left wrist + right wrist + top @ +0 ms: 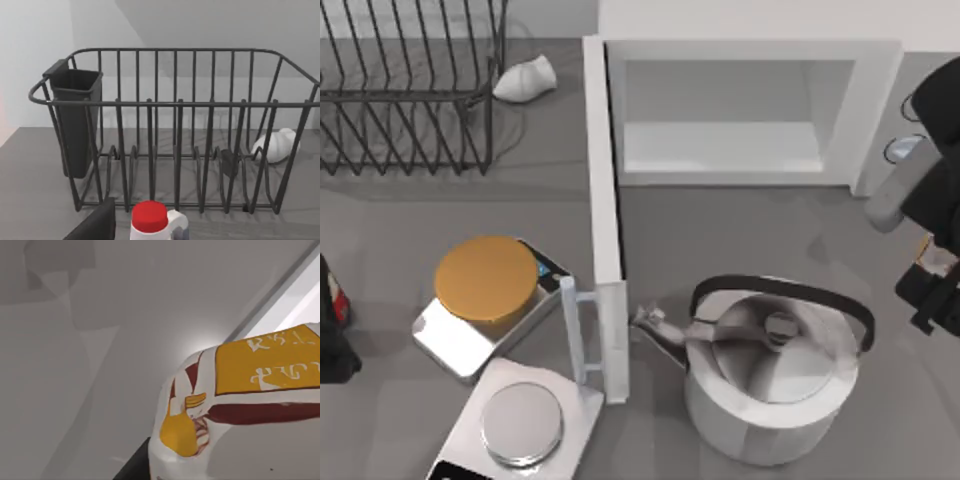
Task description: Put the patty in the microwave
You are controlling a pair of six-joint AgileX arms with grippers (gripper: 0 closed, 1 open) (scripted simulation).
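The right arm (940,200) is hanging at the table's right edge, just right of the microwave (740,110); its gripper's opening cannot be judged. A yellow, white and dark-red patty (240,415) is sitting close under its wrist camera. The microwave door (605,220) is standing open, beside the kettle (770,370). The left arm (335,320) is sitting parked far left.

right arm (932,215) raised; left arm (334,320) parked

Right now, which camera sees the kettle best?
The top view: the whole kettle shows there, with handle, lid and spout, standing in front of the open microwave. The left wrist view faces the wire rack; the right wrist view looks elsewhere.
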